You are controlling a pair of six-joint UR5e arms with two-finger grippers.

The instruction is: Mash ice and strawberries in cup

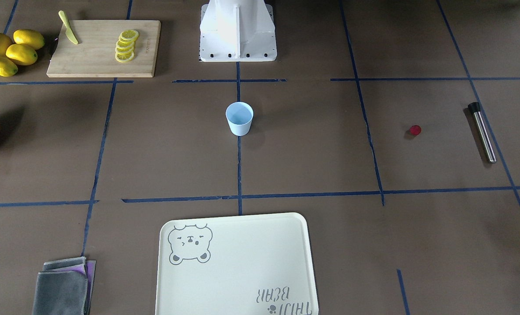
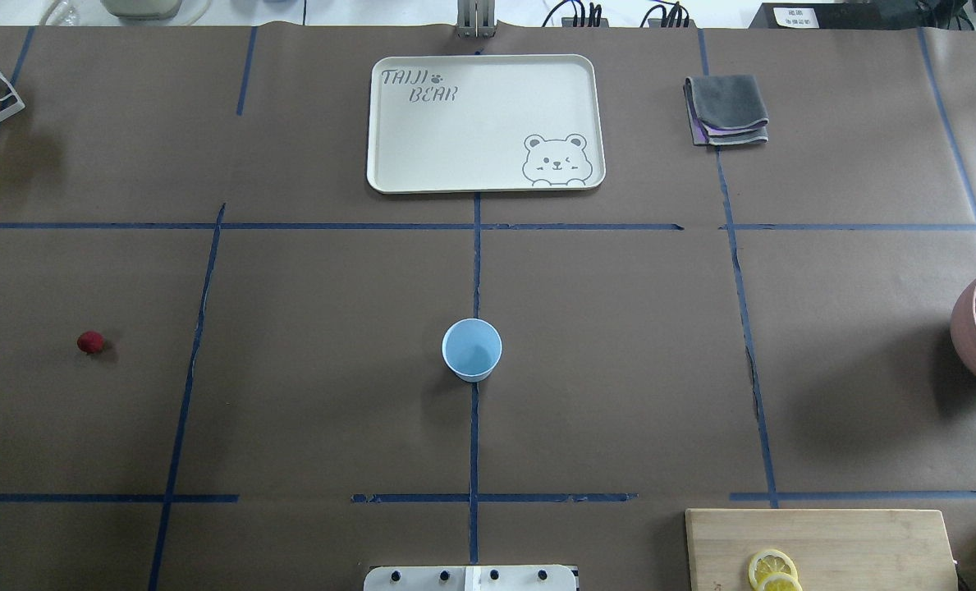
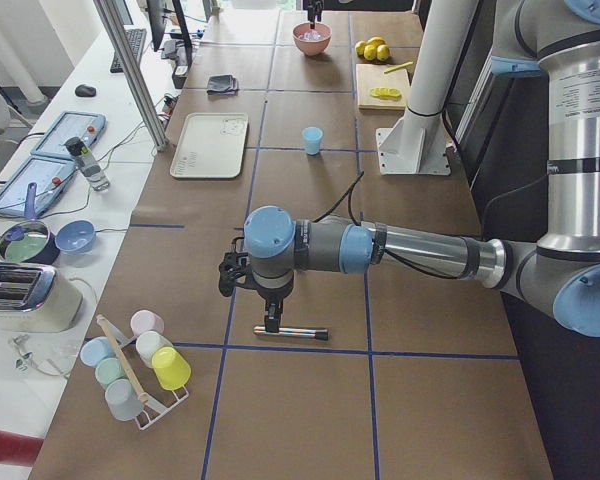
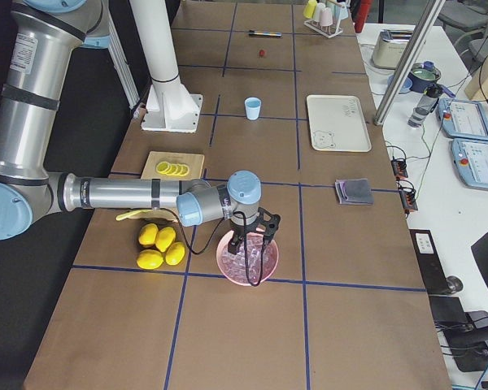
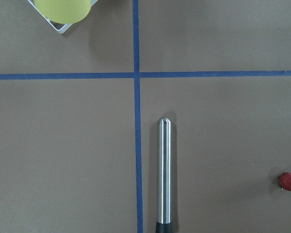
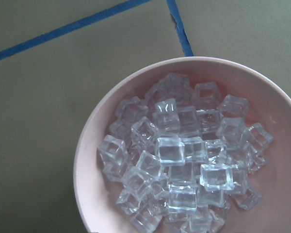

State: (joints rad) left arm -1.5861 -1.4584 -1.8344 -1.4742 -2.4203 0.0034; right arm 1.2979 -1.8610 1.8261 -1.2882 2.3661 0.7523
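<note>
Brown-papered table: the cup (image 2: 472,349) looks empty mid-table, the strawberry (image 2: 90,342) lies well apart, and the ice (image 6: 184,155) sits in the pink bowl (image 6: 89,160). Everything remains. I cannot tell whether the left gripper (image 3: 271,320) or the right gripper (image 4: 252,272) is open.

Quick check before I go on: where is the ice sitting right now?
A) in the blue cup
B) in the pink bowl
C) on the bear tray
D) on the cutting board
B: the right wrist view shows the ice cubes heaped in the pink bowl, while the cup at mid-table looks empty from overhead.
</note>
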